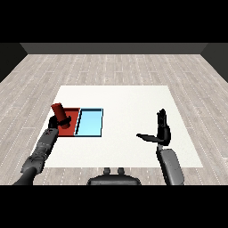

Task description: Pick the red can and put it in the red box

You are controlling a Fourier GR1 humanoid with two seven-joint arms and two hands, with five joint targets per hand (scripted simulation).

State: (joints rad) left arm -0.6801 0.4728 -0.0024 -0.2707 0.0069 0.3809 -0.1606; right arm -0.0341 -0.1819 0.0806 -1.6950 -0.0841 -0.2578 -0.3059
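Table (133, 102): white, square-ish top on grey plank floor; you've got both trays on its left part, right part bare apart from the R hand above it.
Light blue tray (90, 123): lies flat, just right of the red tray, edges touching or nearly so — can't tell which. Dark rim round it.
Red tray (71, 120): leftmost of the pair, close to table's left edge. You only see part of it; L hand and can cover the near-left section.
L forearm (42, 151): grey, comes in from lower-left corner, angled up toward the red tray.
R forearm (171, 167): grey, comes in from lower right, ends well apart from both trays.
R hand (162, 131): fingers straight, pointing up; thumb stuck out left toward the trays. Holds nothing, wide.
L hand (60, 122): fingers curled round the can's lower part, over the red tray.
Red can (59, 111): in your L hand, tilted w/ top leaning left, over the red tray's left half. Can't tell if its base touches the tray floor.
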